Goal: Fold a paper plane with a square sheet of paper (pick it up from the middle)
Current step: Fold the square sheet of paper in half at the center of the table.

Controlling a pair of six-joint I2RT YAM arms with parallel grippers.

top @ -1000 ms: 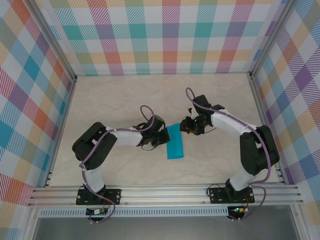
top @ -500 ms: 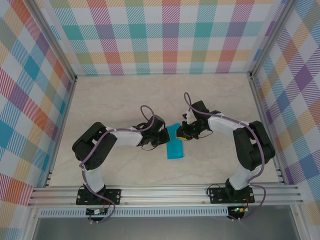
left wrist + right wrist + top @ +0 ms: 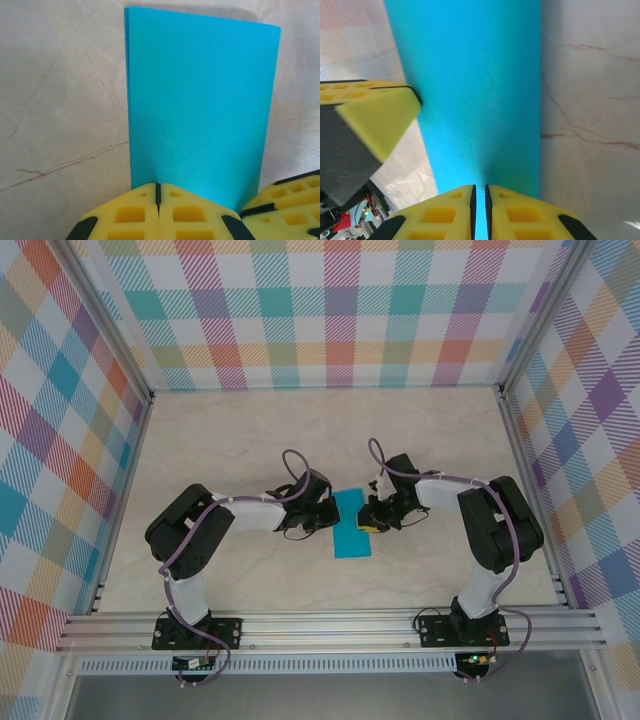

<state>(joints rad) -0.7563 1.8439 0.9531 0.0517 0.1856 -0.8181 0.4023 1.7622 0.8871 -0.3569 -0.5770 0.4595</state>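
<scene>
The square sheet of paper (image 3: 352, 524) is teal-blue and folded into a narrow rectangle, lying flat on the marble table between both arms. My left gripper (image 3: 328, 510) is shut, and its yellow tips (image 3: 157, 187) rest at the paper's (image 3: 200, 100) left long edge, where two layers show. My right gripper (image 3: 372, 515) sits at the opposite long edge. Its jaws (image 3: 480, 187) stand almost together, with a thin strip of the paper (image 3: 475, 90) showing through the slit between them. One left finger (image 3: 375, 120) shows in the right wrist view, and both right fingers (image 3: 290, 195) in the left wrist view.
Bare marble table (image 3: 250, 440) lies all round the paper. Plaid walls close off the back and both sides, and an aluminium rail (image 3: 330, 625) runs along the near edge by the arm bases.
My right gripper has come left and nearer onto the paper's right edge, and its jaws have narrowed. The left gripper and the paper have stayed put.
</scene>
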